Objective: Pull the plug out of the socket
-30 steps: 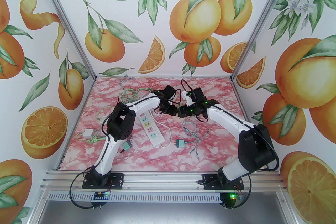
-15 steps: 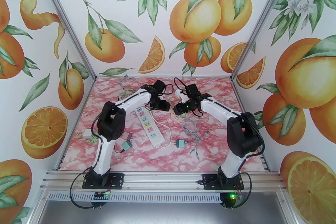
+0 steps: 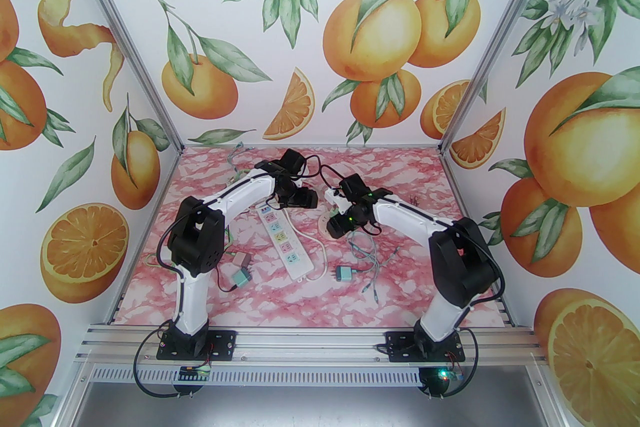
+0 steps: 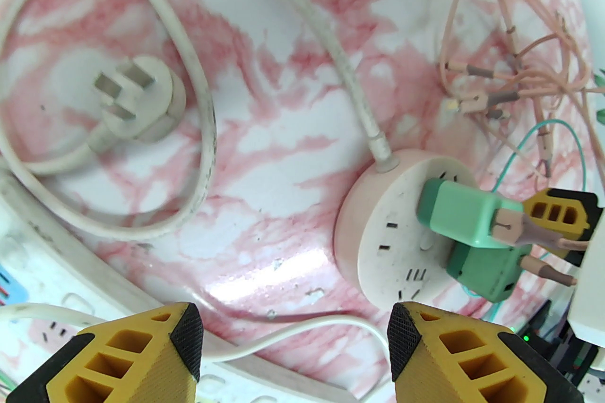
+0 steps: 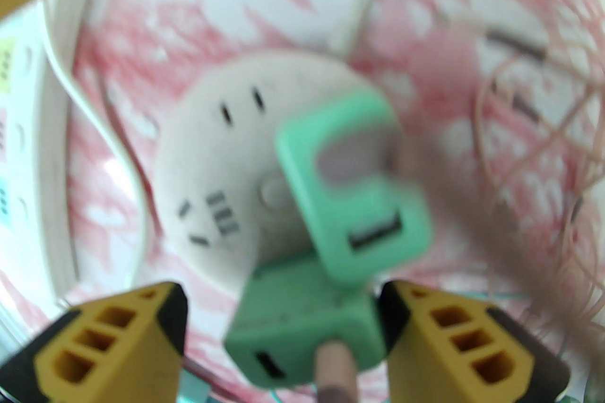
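A round pinkish-white socket (image 4: 378, 221) lies on the pink marbled table (image 3: 400, 174). Two green plugs stand in it, a light one (image 4: 461, 212) and a darker one (image 4: 487, 271). In the right wrist view the darker plug (image 5: 302, 321) sits between the fingers of my right gripper (image 5: 283, 335), which is open. The right pad is close to it and a gap shows on the left. The light plug (image 5: 354, 184) stands just beyond, on the socket (image 5: 222, 165). My left gripper (image 4: 295, 344) hovers open to the socket's left, with nothing in it. From above, both grippers (image 3: 305, 200) (image 3: 334, 229) flank the socket (image 3: 324, 221).
A white power strip (image 3: 282, 242) lies left of the socket, with the socket's pronged plug (image 4: 137, 101) and cord coiled nearby. Loose adapters (image 3: 344, 273) (image 3: 241, 278) and thin cable tangles (image 4: 520, 94) (image 3: 367, 255) lie around. Side walls enclose the table.
Both arms shifted left. The left gripper moved left and away from the socket. The right gripper came down nearer, onto the socket's side. The left elbow uncovered a pink adapter.
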Controlling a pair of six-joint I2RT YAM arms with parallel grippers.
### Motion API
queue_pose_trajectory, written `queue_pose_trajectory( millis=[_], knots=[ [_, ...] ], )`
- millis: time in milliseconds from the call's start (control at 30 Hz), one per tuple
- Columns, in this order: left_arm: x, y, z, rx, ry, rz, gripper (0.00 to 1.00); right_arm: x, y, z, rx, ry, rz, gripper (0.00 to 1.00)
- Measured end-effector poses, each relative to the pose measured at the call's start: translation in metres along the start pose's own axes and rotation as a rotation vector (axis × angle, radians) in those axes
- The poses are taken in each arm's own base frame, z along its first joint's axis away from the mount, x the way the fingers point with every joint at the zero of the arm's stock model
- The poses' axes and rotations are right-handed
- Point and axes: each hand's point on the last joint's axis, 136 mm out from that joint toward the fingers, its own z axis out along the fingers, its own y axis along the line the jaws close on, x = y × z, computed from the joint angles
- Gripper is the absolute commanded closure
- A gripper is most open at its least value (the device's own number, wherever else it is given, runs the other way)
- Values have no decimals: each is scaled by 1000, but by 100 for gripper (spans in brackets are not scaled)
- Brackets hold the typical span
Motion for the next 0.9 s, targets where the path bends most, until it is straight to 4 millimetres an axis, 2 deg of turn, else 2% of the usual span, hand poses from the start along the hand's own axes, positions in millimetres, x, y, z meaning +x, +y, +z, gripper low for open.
queue_pose_trajectory(
  millis=[233, 467, 600, 700, 833, 900],
  knots=[
    [9, 3, 8, 8, 24, -6, 32, 3, 4, -11, 34, -23, -44, 38],
    [19, 6, 11, 8, 44, -16, 31, 5, 0, 2, 56, 4, -58, 43],
    [22, 7, 9, 9, 43, -16, 31, 7, -3, 10, 70, 27, -63, 52],
    [22, 6, 7, 11, 36, -15, 31, 1, -3, 11, 75, 23, -59, 54],
    [22, 6, 5, 13, 30, -28, 32, -6, 0, 14, 80, 18, -50, 67],
    [23, 6, 6, 16, 29, -39, 35, -12, 2, 15, 85, 14, -36, 65]
  ],
)
